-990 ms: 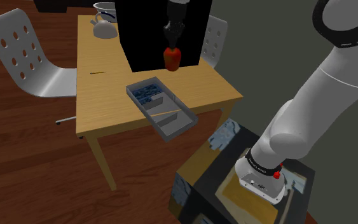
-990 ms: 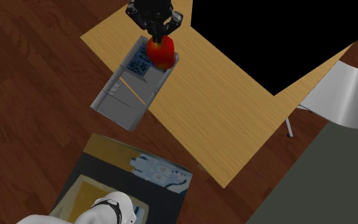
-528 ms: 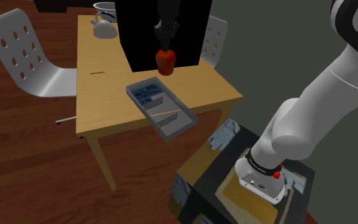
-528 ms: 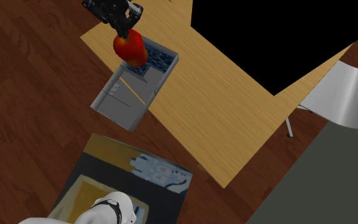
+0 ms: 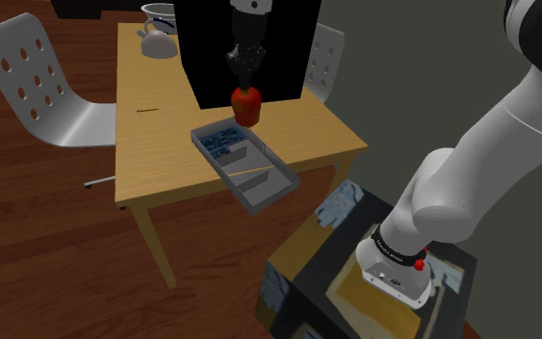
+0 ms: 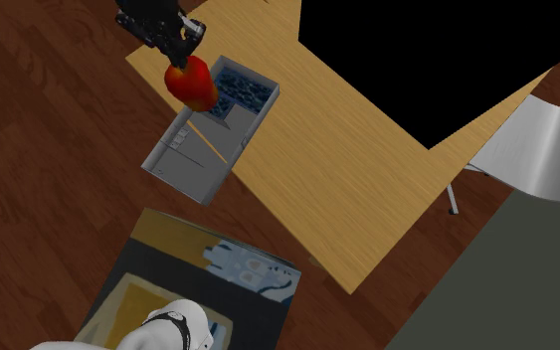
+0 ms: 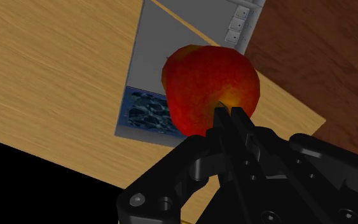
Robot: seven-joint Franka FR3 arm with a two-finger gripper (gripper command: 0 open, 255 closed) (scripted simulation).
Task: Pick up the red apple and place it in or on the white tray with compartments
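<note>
The white arm point(image 5: 490, 144) reaches from its stand point(image 5: 384, 289) over a wooden counter point(image 5: 163, 154) flanked by a grey chair point(image 5: 38, 87). A grey compartmented tray point(image 5: 259, 193) sits on the counter, one end jutting past the edge. The black end effector point(image 5: 246, 67) pinches a red apple point(image 5: 247, 104) from above, holding it clear of the counter, apparently over or just beside the tray's blue-patterned end compartment; the angles leave that unsettled.

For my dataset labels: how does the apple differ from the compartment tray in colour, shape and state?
The apple is red and round; the tray is grey, long and boxy. The apple hangs in the air, clasped by the end effector; the tray lies on the wooden table.
</note>
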